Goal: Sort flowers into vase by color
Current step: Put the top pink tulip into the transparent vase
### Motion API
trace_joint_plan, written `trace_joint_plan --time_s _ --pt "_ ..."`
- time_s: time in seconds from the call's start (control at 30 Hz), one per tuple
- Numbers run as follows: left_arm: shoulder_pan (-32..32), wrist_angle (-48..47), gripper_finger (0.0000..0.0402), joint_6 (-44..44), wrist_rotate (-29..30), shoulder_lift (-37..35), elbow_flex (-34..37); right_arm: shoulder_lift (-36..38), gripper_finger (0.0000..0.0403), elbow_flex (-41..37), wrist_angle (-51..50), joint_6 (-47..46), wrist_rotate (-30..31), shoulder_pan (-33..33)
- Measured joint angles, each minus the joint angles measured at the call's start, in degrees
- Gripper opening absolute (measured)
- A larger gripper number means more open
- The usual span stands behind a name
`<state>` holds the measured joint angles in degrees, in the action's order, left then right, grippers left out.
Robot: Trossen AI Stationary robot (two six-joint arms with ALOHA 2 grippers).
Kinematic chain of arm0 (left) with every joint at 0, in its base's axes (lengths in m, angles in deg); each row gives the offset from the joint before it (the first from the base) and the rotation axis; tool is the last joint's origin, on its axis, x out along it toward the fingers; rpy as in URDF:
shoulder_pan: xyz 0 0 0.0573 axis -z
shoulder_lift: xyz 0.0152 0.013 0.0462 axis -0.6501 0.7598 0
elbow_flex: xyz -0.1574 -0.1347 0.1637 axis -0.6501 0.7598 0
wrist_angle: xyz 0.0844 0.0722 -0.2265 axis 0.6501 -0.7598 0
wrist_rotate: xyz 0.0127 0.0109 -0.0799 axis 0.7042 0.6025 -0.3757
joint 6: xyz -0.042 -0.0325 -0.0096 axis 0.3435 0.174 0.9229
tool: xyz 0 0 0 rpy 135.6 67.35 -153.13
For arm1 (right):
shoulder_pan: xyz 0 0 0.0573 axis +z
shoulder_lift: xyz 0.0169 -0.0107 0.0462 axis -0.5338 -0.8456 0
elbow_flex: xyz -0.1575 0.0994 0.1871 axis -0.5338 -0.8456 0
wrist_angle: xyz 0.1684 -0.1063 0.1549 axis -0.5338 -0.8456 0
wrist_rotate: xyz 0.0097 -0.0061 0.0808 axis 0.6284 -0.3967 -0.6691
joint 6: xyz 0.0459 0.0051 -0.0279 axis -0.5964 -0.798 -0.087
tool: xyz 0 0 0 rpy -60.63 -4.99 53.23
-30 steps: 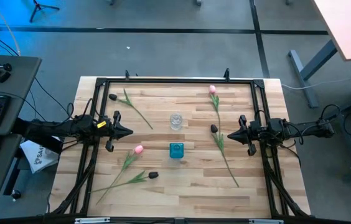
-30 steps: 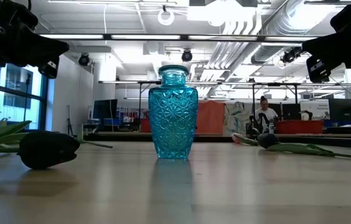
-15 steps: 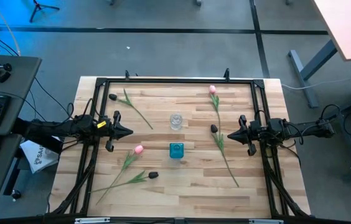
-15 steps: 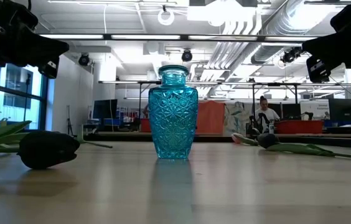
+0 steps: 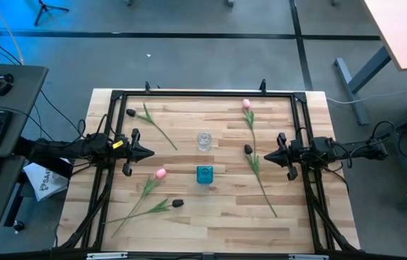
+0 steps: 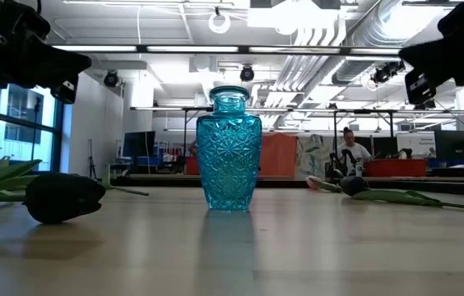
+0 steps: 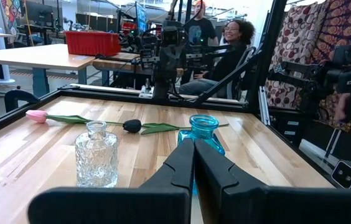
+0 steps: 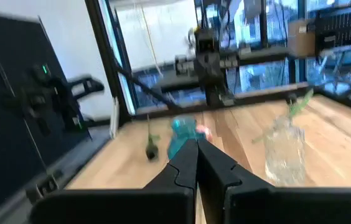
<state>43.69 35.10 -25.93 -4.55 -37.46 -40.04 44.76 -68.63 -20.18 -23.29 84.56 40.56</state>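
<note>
High view: left gripper (image 5: 148,152) closed to a point, empty, over the table's (image 5: 211,217) left side. Right gripper (image 5: 267,157) same, fingers together, empty, over the right side. Blue vase (image 5: 204,175) mid-table, clear vase (image 5: 203,140) just behind it. Five tulips flat on the wood: pink tulip (image 5: 161,173) and dark tulip (image 5: 177,204) front left, second dark tulip (image 5: 130,113) back left, second pink tulip (image 5: 246,104) back right, third dark tulip (image 5: 248,149) near right gripper. None in a vase.

Low view: blue vase (image 6: 229,150) upright in centre, dark bud (image 6: 63,197) lying close on left, another dark bud (image 6: 352,185) far right; arms overhead at both top corners.

Left wrist view: fingers (image 7: 178,163) pressed together, pointing at blue vase (image 7: 203,132); clear vase (image 7: 96,155) beside it; person (image 7: 228,46) seated beyond table.

Right wrist view: fingers (image 8: 185,162) together, blue vase (image 8: 181,137) and clear vase (image 8: 285,149) ahead, blurred.
</note>
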Motion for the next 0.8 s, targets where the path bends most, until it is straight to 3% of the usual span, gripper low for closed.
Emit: trace_joint_plan --time_s 0.1,0.2,0.3,0.37,0.43,0.53,0.63,0.8 --pt "0.0 0.0 0.0 0.0 0.0 0.0 0.0 0.0 0.0 0.0 4.6 -2.4 0.7 0.0" --pt "0.0 0.0 0.0 0.0 0.0 0.0 0.0 0.0 0.0 0.0 21.1 -8.7 6.8 0.0" --pt "0.0 0.0 0.0 0.0 0.0 0.0 0.0 0.0 0.0 0.0 40.5 -11.0 20.6 0.0" --pt "0.0 0.0 0.0 0.0 0.0 0.0 0.0 0.0 0.0 0.0 46.8 -11.2 32.5 0.0" --pt "0.0 0.0 0.0 0.0 0.0 0.0 0.0 -0.6 0.0 0.4 42.2 -12.6 39.1 0.0" --pt "0.0 0.0 0.0 0.0 0.0 0.0 0.0 -5.8 0.0 2.0 24.9 -24.8 38.0 -0.2" --pt "0.0 0.0 0.0 0.0 0.0 0.0 0.0 -15.2 0.0 5.3 20.7 -32.8 36.2 -1.6" --pt "0.0 0.0 0.0 0.0 0.0 0.0 0.0 -33.2 0.0 18.1 15.9 -27.2 32.9 -7.3"
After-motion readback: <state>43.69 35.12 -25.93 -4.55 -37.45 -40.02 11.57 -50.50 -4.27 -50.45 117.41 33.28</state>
